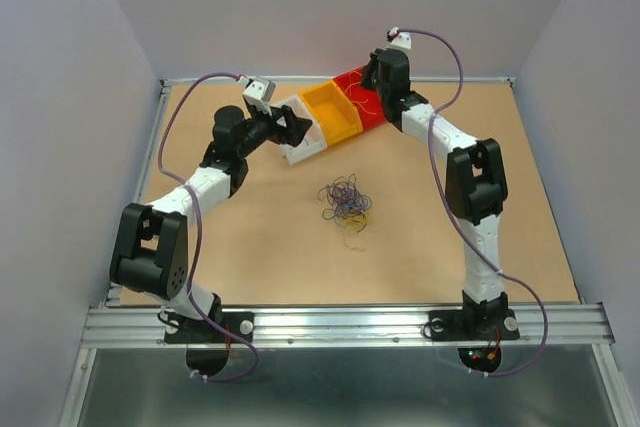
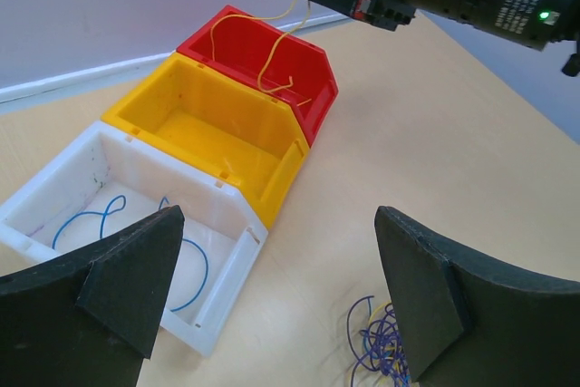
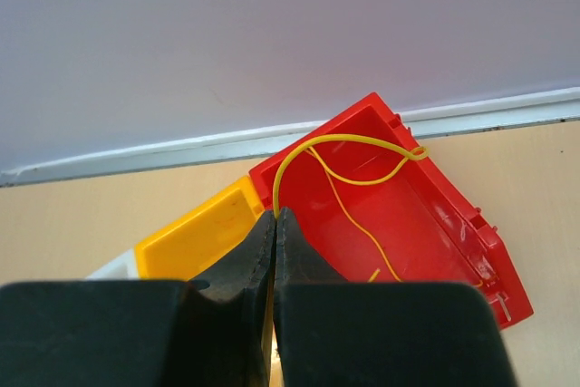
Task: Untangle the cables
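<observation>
"Cables (image 1: pixel 345 200) first: where are they, from where you stand?"

"Most lie in one loose knot of blue, purple and yellow near the middle of the bench (image 1: pixel 250 247), apart from both arms. A few blue wires (image 2: pixel 109 215) lie curled in the white bin (image 2: pixel 54 178), and a yellow wire (image 3: pixel 335 142) loops over the red bin (image 3: pixel 435 215)."

"How do the bins sit?"

"Three in a row toward the far edge, side against side: white, then the yellow bin (image 2: pixel 208 129), then red."

"What about the right pincer (image 3: pixel 275 224)?"

"Pinched tight on one end of that yellow wire, above the red bin's side next to the yellow one. The wire arches up from the tips, reaches the far rim and trails down inside."

"And the left pincer (image 2: pixel 276 260)?"

"Spread wide with nothing between its fingers. It hovers just beside the white bin, high over the bench, looking along the row, with the knot close under its right finger."
</observation>
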Robot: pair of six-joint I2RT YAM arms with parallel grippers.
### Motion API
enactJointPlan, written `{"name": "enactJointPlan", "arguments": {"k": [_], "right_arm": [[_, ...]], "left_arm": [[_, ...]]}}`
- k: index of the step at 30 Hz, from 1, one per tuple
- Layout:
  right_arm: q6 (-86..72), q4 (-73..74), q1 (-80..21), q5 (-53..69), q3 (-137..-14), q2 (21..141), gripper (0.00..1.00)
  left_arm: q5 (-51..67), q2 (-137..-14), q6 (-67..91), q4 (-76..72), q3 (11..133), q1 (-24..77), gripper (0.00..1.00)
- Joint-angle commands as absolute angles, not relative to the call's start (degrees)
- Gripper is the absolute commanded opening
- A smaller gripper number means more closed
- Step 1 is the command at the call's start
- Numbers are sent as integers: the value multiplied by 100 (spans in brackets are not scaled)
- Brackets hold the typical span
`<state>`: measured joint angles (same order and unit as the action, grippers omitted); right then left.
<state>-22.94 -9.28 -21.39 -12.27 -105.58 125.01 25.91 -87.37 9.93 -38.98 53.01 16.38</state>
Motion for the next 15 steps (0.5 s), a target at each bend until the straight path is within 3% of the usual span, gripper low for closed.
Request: {"name": "enactJointPlan", "arguments": {"k": [1,15], "right_arm": [[-2259,-818,-2092,-1714,-11214,13014,0],[-1899,685,-1811,-1433,-12419,14475,0]], "left_arm": [[2812,-8727,1055,-4166,5537,1600,99],[3102,-9000,1160,-4052,5757,1591,99]]}}
